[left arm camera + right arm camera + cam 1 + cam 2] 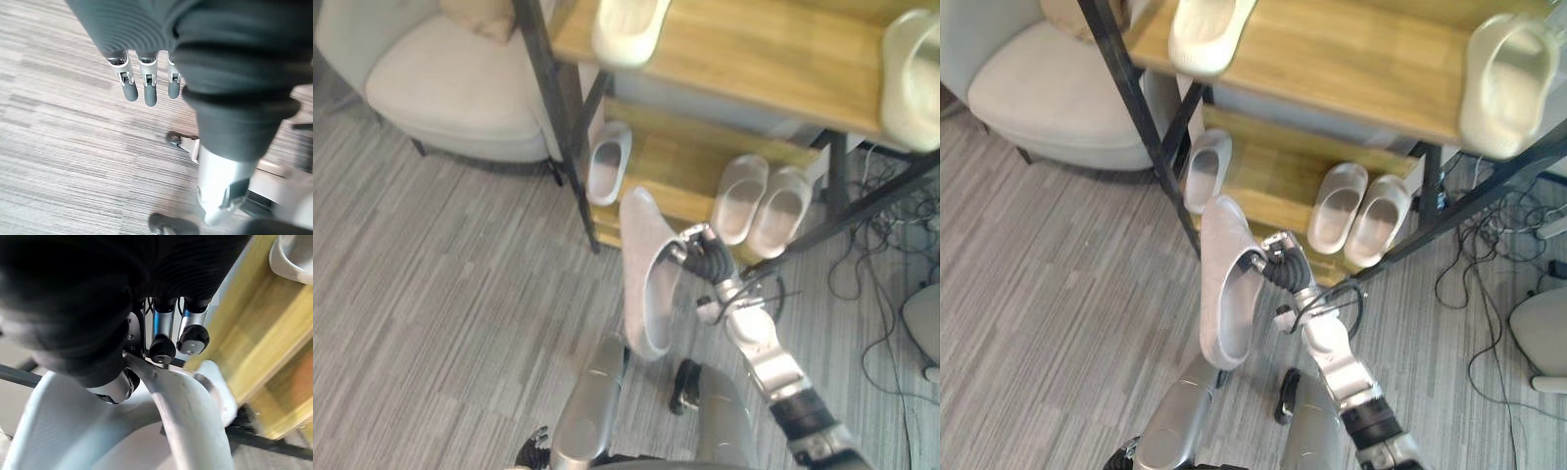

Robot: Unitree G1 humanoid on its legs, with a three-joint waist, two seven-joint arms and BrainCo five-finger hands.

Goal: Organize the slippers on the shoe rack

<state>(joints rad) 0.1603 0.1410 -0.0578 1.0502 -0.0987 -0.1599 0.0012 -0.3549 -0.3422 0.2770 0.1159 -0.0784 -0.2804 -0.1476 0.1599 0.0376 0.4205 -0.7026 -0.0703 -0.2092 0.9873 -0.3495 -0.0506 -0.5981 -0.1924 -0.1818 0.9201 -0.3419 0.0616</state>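
My right hand [703, 259] is shut on a light grey slipper [646, 274], held on edge above the carpet in front of the shoe rack [783, 49]; its fingers [161, 345] pinch the slipper's rim [166, 382]. On the rack's lower shelf lie a single grey slipper [607, 162] at the left and a pair of grey slippers [762, 206] side by side at the right. Two cream slippers sit on the upper shelf, one at the left [628, 29], one at the right edge [913, 78]. My left hand [142, 83] hangs low over the carpet, fingers straight and empty.
A beige armchair [450, 83] stands left of the rack. Loose cables [891, 255] lie on the carpet to the right, beside a white object [925, 323]. The rack's black legs [558, 117] run down beside the lower shelf.
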